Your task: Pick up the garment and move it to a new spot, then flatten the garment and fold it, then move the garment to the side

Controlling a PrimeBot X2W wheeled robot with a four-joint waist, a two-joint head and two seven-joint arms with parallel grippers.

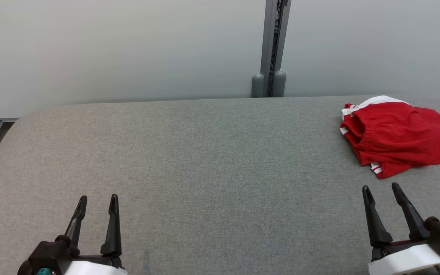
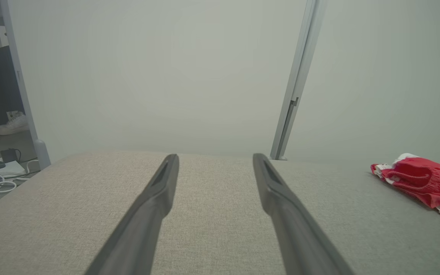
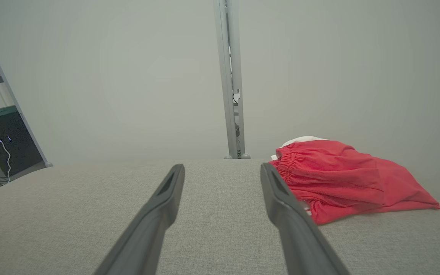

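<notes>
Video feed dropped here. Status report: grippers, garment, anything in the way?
Both open, empty: left gripper lower left, right gripper just short of the garment. Garment red, bunched, far right on the table. Nothing in the way.

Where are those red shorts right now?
In the head view the red shorts lie bunched at the far right of the grey table, just beyond the open right gripper, not touching it.
</notes>
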